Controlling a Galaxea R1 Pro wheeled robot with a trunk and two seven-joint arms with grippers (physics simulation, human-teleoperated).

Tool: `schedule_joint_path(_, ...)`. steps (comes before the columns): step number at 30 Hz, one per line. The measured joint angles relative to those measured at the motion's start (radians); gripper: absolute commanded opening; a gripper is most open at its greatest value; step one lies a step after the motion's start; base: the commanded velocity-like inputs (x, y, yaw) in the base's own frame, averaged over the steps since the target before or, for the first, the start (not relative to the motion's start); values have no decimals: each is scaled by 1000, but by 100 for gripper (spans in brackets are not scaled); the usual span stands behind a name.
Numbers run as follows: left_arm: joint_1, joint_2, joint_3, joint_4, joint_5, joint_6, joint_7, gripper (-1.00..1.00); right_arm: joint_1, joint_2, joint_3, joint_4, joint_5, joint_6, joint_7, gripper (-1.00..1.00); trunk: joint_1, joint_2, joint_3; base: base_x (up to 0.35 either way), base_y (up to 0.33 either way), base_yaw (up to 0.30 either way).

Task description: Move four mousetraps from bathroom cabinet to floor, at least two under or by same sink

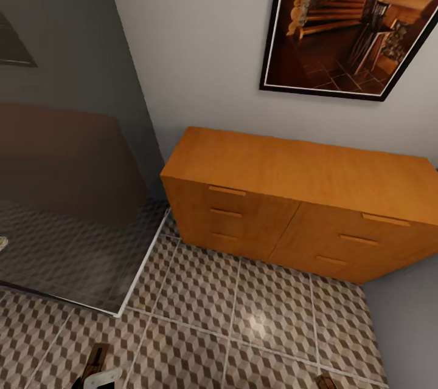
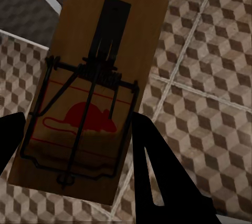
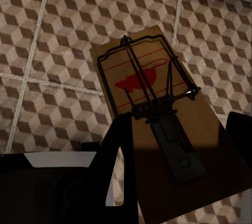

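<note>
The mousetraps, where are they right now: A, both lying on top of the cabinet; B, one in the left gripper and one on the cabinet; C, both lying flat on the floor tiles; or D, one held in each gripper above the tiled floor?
D: each wrist view shows a mousetrap between dark fingers, with the bathroom floor behind it, and the cabinet top is bare.

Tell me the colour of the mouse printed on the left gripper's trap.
Red, on the brown wooden mousetrap; the left wrist view shows it best.
</note>
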State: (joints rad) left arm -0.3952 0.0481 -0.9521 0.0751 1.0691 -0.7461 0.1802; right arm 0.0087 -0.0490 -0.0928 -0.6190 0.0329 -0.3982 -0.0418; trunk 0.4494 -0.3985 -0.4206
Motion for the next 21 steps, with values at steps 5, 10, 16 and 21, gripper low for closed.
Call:
schedule_joint_path(5, 0, 0, 0, 0, 0, 7, -1, -100, 0, 0, 0, 1, 0, 0, 0, -100, 0, 0, 6, 0, 0, 214)
schedule_joint_path(10, 0, 0, 0, 0, 0, 8, -1, -100, 0, 0, 0, 1, 0, 0, 0, -100, 0, 0, 12, 0, 0, 214)
schedule_joint_path(16, 0, -1, 0, 0, 0, 8, -1, -100, 0, 0, 1, 2, 0, 0, 0, -100, 0, 0, 19, 0, 0, 214)
schedule_joint_path(21, 0, -1, 0, 0, 0, 8, -1, -100, 0, 0, 1, 4, 0, 0, 0, -100, 0, 0, 24, 0, 0, 214)
